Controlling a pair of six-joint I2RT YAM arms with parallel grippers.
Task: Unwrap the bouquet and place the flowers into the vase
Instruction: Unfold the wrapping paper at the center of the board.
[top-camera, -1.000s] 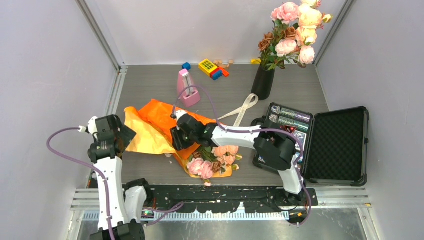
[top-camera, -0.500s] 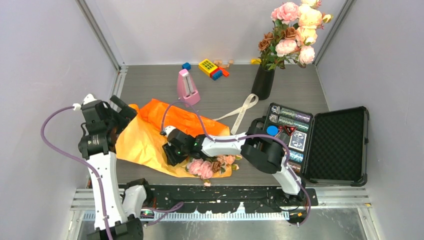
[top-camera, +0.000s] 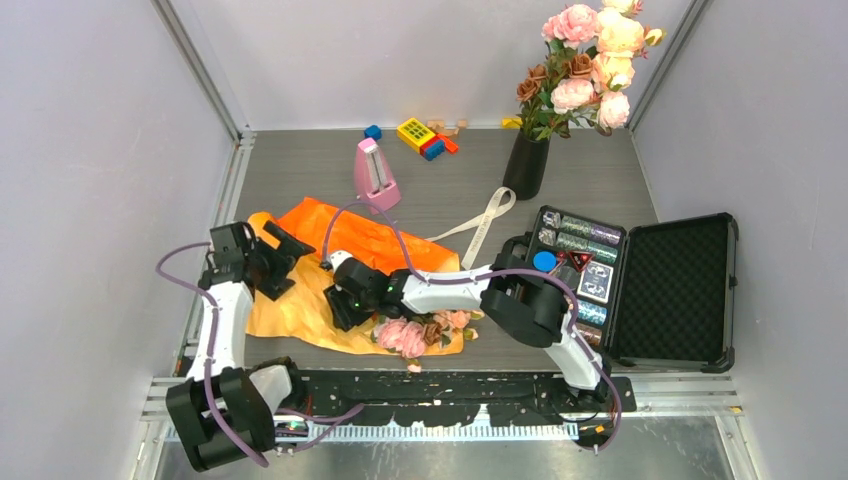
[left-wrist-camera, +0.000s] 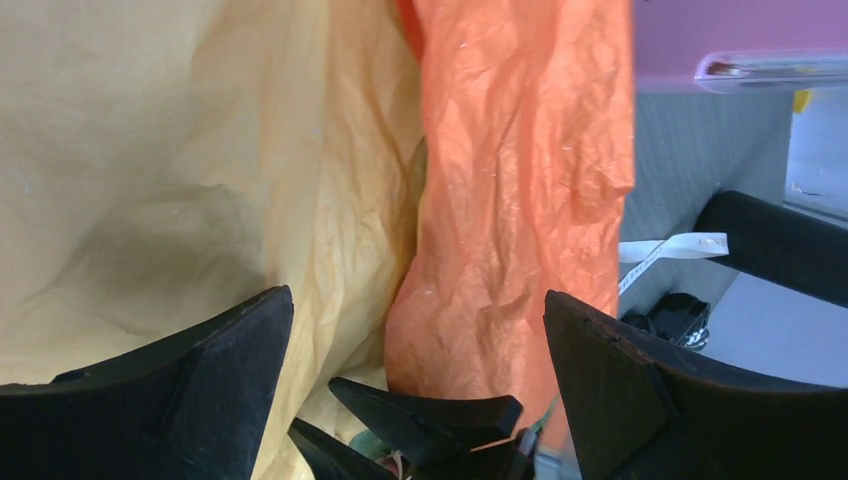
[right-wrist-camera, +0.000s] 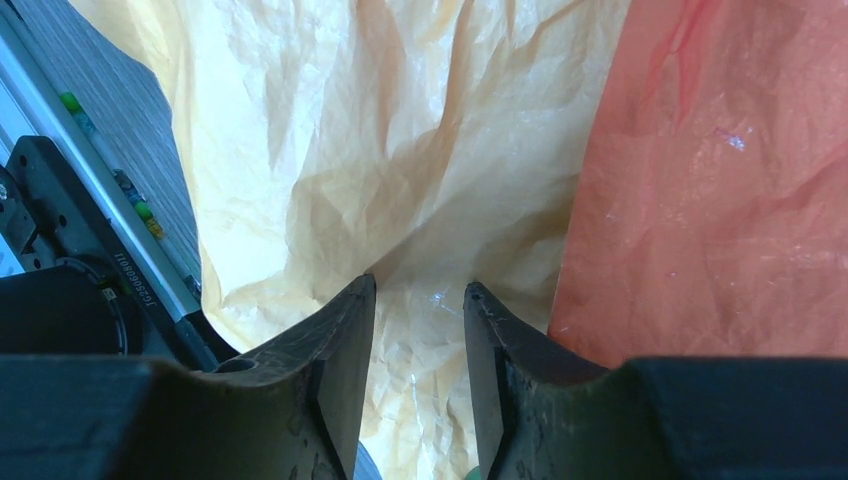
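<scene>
Orange paper lies open on the counter, flowers at its 5 o'clock edge. Your left end effector is wide apart at 9 o'clock; the right end effector, partly open. The vase: 1 o'clock.

The grey counter carries spread orange paper with pink roses at its near edge, a cream ribbon, a pink metronome, a black vase, toy blocks and an open black case.

I see a dark grey wood-grain worktop, boxed by plain pale lavender-grey walls with aluminium corner rails; light even.
</scene>
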